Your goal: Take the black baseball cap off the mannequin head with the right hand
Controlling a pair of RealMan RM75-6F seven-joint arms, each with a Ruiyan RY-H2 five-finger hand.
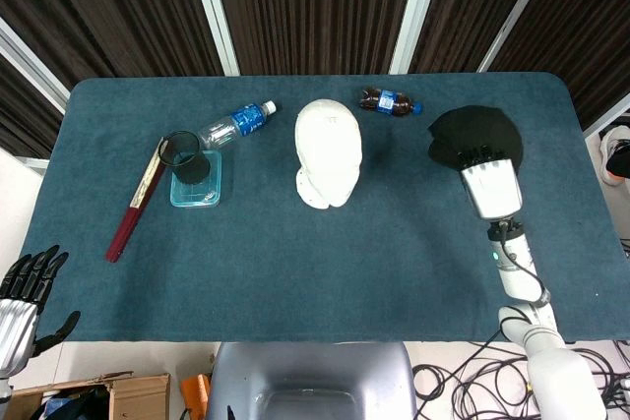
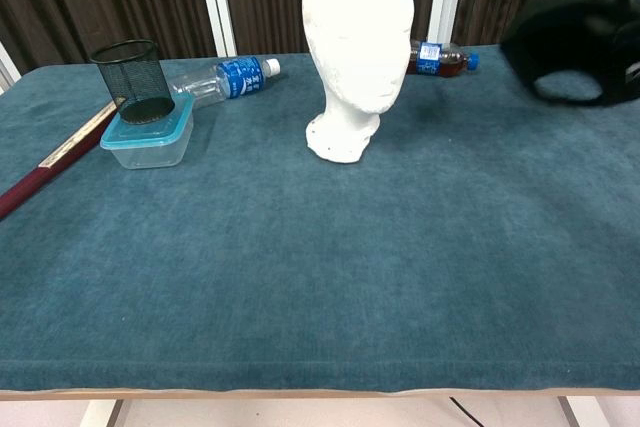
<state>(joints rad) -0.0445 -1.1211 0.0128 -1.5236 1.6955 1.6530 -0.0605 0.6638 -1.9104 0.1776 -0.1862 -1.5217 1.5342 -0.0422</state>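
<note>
The white mannequin head [image 1: 329, 162] [image 2: 356, 42] stands bare in the middle of the table. My right hand [image 1: 487, 176] holds the black baseball cap [image 1: 474, 138] [image 2: 572, 37] over the right side of the table, well to the right of the head. In the chest view the cap hangs above the cloth at the right edge, and the hand itself is barely seen there. My left hand [image 1: 25, 287] is held above the table's front left corner with its fingers spread and nothing in it.
A brown drink bottle [image 1: 389, 101] [image 2: 440, 57] lies behind the head. At the left are a water bottle [image 1: 236, 124] [image 2: 222, 79], a black mesh cup [image 1: 185, 156] [image 2: 132, 78] on a clear box with a blue lid [image 2: 150, 137], and a dark red stick [image 1: 135, 204].
</note>
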